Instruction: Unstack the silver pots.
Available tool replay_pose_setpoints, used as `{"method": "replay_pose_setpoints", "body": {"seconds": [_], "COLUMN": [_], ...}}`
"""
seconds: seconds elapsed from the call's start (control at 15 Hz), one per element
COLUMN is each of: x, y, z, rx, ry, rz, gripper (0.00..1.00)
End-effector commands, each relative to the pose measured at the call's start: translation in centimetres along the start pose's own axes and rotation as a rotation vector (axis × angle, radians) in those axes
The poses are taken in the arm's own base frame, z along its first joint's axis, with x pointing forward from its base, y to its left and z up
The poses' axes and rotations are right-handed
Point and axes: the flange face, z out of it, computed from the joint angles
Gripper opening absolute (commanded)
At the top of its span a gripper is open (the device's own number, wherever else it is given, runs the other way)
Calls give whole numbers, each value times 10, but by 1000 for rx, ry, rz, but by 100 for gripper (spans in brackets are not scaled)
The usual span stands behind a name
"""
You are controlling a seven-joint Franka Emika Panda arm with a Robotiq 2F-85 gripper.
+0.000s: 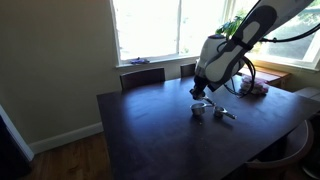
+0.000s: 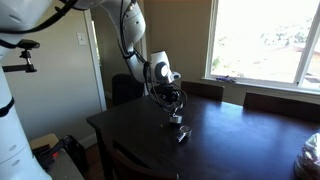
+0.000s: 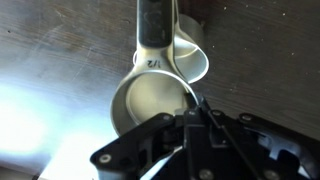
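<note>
The gripper [image 3: 197, 118] enters from the bottom of the wrist view with its jaws drawn almost together, the tips meeting right at the rim of the near pot [image 3: 150, 100], which fills the middle of the frame. A sliver of rim is pinched between them. The pot's handle [image 3: 152, 25] runs to the top edge, and the far pot [image 3: 197, 62] peeks out behind it at upper right, touching or overlapping it. In both exterior views the far silver pot sits on the dark bench [image 1: 140, 130] just below the gripper, right of centre in the frame.

A thin, slick rim probably slips from a light pinch, so the grip should stay firm through the lift. The lift is best kept slow and straight up, so that any pot nested underneath drops free rather than riding along. The pot should then be carried well apart from the others and set down flat, with its handle turned clear of them
</note>
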Motion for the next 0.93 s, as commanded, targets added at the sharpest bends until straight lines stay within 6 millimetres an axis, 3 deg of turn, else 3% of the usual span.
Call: {"method": "replay_pose_setpoints", "body": {"seconds": [0.0,0.6,0.87], "x": [-9,-19,-26], "y": [6,15,3], "z": [-21,-42,-38], "rx": [-21,-57,-57], "ry": [66,157,106], "rz": [17,5,-50], "gripper": [2,2,2]}}
